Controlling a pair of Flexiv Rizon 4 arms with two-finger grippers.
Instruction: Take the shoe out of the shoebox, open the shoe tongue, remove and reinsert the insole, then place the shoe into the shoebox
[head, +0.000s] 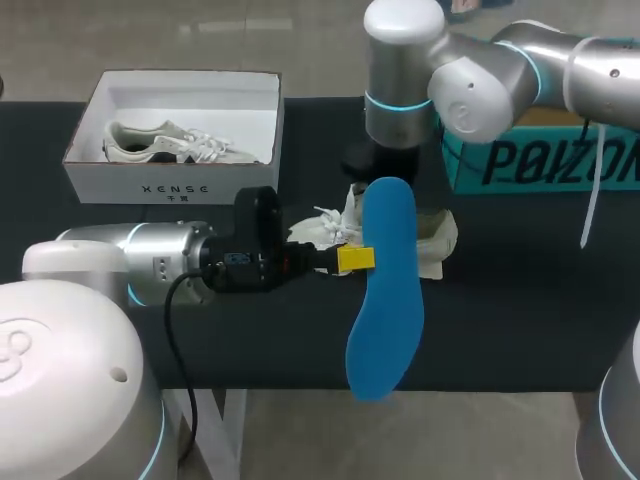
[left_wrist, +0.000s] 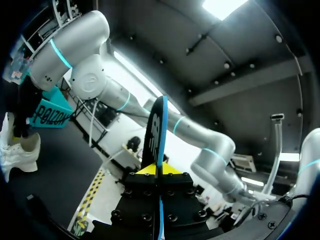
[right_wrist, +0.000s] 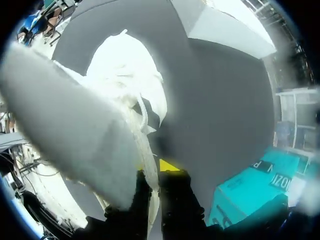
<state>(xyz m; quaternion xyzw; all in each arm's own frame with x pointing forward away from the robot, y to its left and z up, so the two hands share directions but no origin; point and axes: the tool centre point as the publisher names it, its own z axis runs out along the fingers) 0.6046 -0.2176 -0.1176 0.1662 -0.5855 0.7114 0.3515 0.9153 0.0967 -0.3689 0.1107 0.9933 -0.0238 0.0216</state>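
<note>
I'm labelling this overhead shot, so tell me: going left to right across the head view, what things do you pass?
White shoebox → blue insole, held in the left gripper → teal box. The white shoe overlaps the insole, so it is left out.

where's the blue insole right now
In the head view the blue insole is clamped in the left gripper near the middle, lifted just next to the white shoe.

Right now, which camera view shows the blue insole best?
The head view: the whole insole shows flat-on, held by the left claw. The left wrist view shows only its thin edge. The right wrist view shows none of it.
</note>
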